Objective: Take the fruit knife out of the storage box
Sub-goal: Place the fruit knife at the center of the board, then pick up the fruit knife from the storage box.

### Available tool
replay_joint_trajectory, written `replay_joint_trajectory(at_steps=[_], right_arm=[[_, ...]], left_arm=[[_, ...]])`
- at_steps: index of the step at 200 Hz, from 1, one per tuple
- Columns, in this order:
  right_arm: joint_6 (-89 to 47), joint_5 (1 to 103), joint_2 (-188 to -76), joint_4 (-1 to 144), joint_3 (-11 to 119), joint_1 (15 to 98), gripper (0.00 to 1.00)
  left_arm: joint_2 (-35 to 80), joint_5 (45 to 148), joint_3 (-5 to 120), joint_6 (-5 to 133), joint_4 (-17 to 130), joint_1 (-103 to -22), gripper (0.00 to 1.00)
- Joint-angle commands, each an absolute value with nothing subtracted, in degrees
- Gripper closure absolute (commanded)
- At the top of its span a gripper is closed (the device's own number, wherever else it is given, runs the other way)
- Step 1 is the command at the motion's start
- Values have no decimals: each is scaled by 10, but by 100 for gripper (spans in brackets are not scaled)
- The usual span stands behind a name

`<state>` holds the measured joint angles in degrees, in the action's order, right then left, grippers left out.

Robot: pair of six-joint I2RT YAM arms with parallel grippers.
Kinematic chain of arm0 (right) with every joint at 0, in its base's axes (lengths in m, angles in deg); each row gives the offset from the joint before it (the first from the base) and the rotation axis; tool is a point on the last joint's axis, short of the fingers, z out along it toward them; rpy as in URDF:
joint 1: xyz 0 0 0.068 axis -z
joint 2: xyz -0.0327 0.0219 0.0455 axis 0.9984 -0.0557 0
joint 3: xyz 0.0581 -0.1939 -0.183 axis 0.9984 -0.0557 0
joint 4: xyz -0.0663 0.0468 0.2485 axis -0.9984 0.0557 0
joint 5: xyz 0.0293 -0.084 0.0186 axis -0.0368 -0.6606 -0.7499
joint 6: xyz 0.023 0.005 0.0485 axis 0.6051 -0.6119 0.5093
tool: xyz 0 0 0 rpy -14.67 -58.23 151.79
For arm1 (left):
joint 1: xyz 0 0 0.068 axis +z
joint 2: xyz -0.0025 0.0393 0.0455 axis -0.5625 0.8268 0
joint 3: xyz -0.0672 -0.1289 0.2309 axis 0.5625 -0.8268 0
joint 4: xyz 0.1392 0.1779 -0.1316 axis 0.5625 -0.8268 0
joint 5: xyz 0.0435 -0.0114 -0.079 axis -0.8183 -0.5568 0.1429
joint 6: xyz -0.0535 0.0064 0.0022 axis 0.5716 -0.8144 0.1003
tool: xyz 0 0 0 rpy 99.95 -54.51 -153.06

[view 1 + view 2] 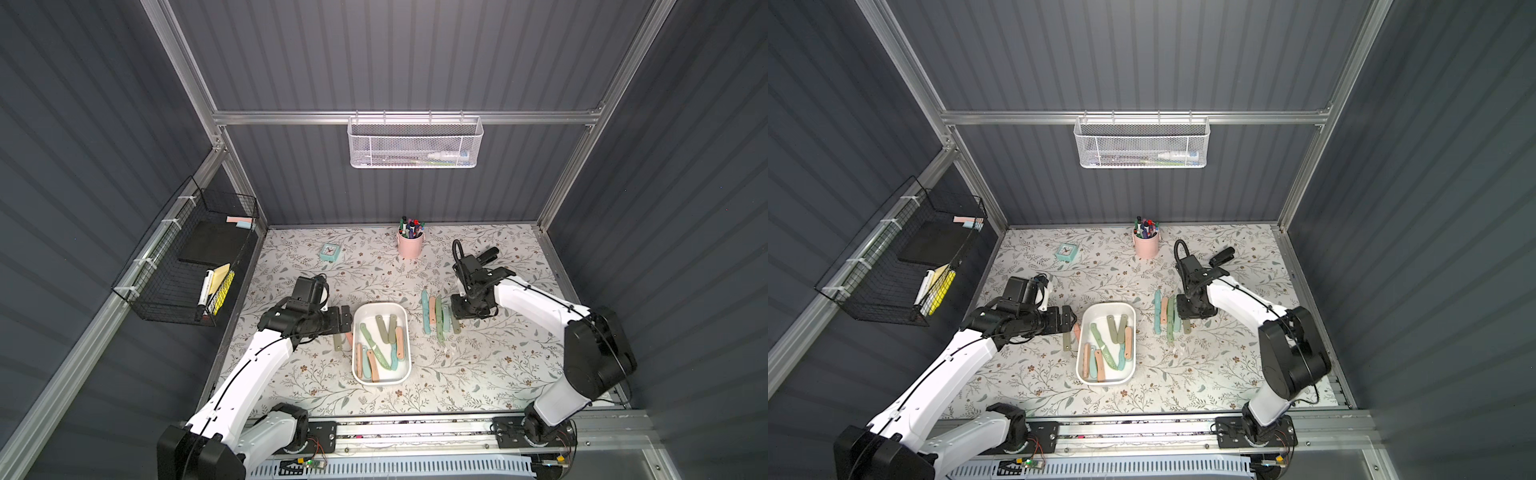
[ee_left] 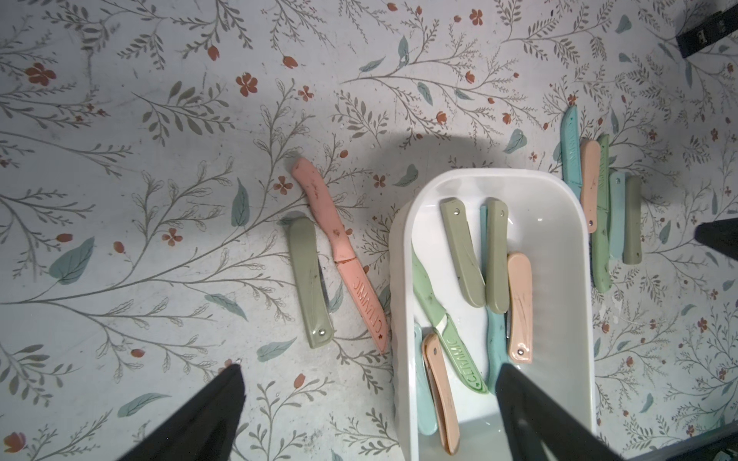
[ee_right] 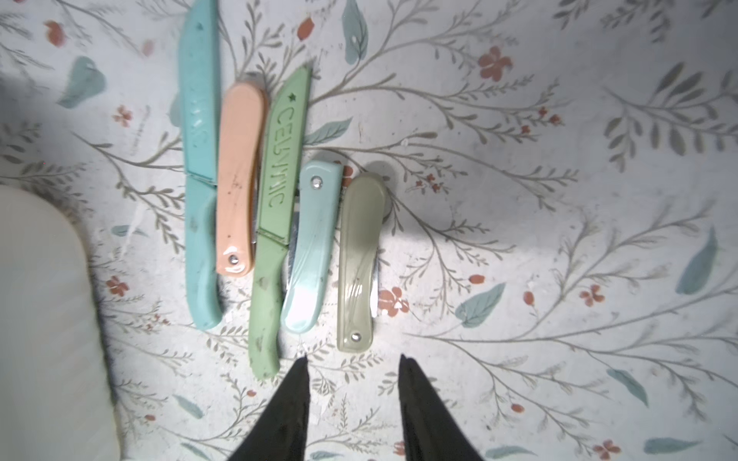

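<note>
A white, smooth plastic storage box (image 1: 409, 353), a low rounded-rectangle tub with a thick rim, sits upright mid-counter (image 1: 478, 365). Inside, several fruit knives (image 1: 372, 338) lie jumbled, folded or sheathed, in olive, green, peach and teal. A row of five knives (image 1: 439, 320) lies just right of the box, and a pair of knives (image 2: 339, 247) just left.

Loose knives (image 1: 432, 309) beside storage box (image 1: 380, 309)

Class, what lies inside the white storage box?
The storage box holds, among others, a green knife, two olive knives and a peach knife. A teal knife lies partly covered beneath the olive and peach ones.
</note>
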<state>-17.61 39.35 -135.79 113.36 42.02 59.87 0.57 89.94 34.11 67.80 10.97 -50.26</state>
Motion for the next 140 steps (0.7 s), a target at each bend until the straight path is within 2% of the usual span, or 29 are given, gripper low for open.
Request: replay_joint_trajectory(at_steps=[1,20,39,71,88,108,140], right_arm=[[-161,378,-1303,1119,385,596,55],[-154,364,-1253,1103,358,598,40],[-147,365,-1211,1084,336,600,28],[-139,408,-1177,1084,334,600,17],[-132,450,-1172,1083,338,593,6],[-120,426,-1172,1078,354,537,7],[-114,388,-1231,1086,423,430,17]], left_arm=[[25,871,360,674,109,-548,1],[60,831,377,683,113,-609,1],[85,832,380,698,129,-624,1],[105,831,378,703,137,-626,3],[100,822,382,698,129,-626,3],[88,811,387,694,123,-626,2],[47,774,389,685,90,-624,1]])
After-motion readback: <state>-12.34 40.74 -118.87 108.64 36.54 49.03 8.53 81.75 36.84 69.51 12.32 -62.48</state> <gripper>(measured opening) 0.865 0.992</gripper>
